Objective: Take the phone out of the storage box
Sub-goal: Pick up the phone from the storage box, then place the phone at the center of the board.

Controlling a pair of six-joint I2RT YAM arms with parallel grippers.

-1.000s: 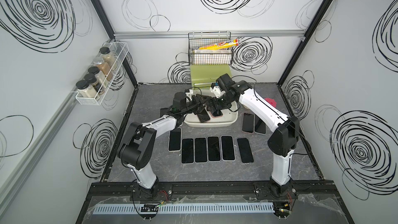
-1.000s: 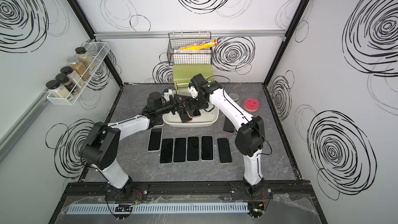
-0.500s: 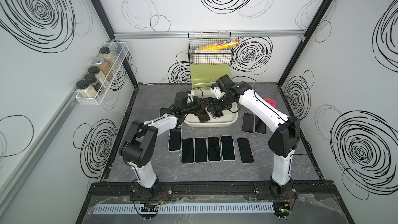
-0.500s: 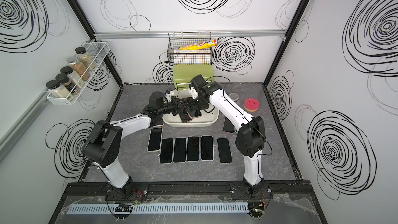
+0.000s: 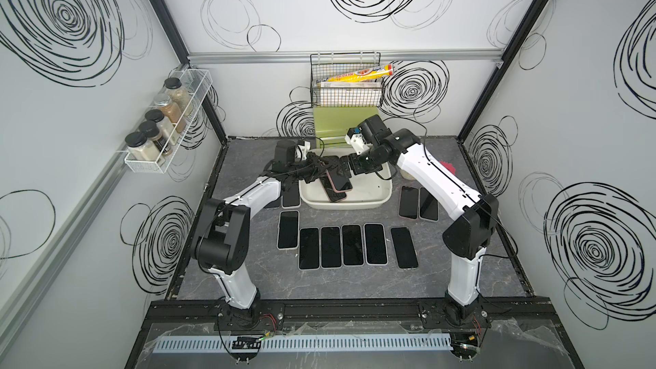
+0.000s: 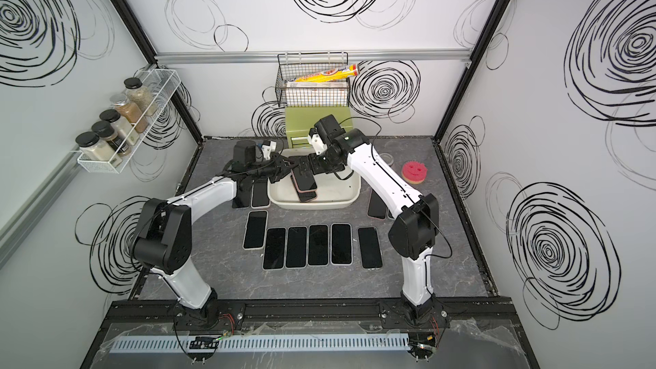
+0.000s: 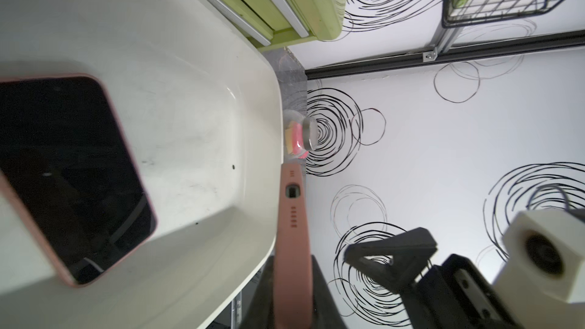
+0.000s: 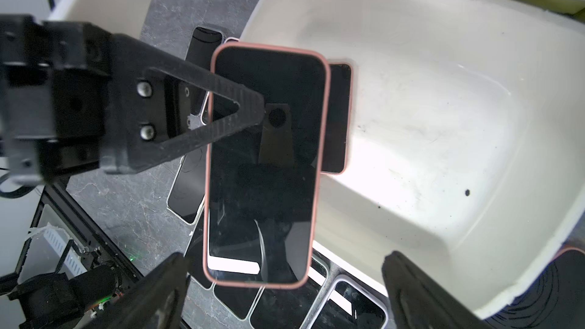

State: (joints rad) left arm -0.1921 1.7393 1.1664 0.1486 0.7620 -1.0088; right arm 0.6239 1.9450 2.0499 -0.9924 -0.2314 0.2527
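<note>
**Phone gripped over the box**

Your left end effector (image 8: pixel 250 112) was clamped on a long edge of the pink-cased phone (image 8: pixel 266 185). It held the phone flat, screen up, over the storage box (image 8: pixel 443 128). Your right end effector (image 5: pixel 348 169) stood wide open just beside it, gripping nothing. Another pink phone (image 7: pixel 69 169) lay inside the box.

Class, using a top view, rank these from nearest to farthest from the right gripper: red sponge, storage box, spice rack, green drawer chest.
1. storage box, directly under the right gripper.
2. green drawer chest, just behind, at the back wall.
3. red sponge, out toward the right wall.
4. spice rack, up on the left wall.
</note>
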